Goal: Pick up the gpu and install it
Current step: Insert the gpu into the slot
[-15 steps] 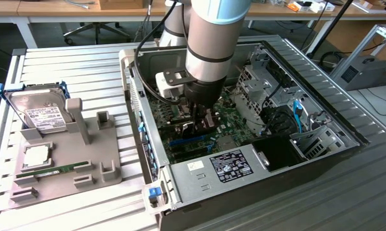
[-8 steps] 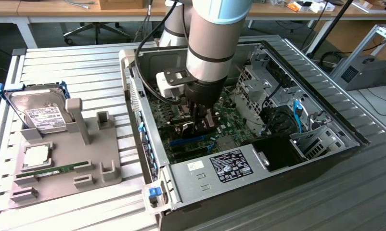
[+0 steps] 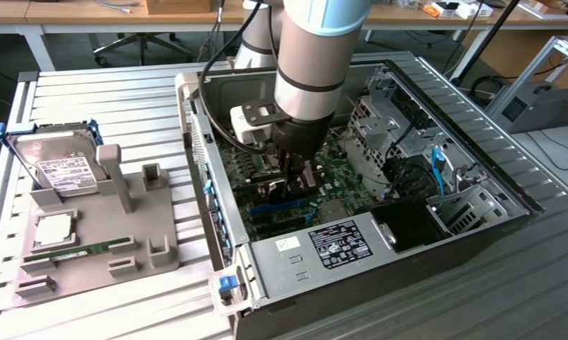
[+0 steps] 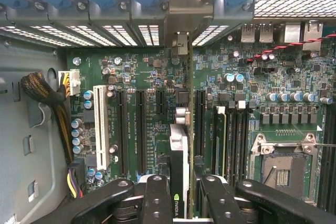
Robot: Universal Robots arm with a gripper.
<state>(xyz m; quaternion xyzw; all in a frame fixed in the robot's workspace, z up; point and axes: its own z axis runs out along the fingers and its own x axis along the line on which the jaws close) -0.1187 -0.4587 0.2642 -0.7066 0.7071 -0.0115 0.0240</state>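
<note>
A slatted metal table (image 3: pixel 105 99) carries everything. Toward the exterior view's left a flat grey parts holder (image 3: pixel 123 237) rests on it, and just beside that lies an open computer case (image 3: pixel 360 283)

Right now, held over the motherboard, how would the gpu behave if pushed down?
Probably stiff: the gpu stands straight, edge-on in the gripper. Likely fragile, being a thin card. Gripped across its thin width, it might pivot if pushed off-centre.

Slatted metal table (image 3: pixel 105 92), wooden workbench (image 3: pixel 76 10) behind, office chair (image 3: pixel 144 44)
</note>
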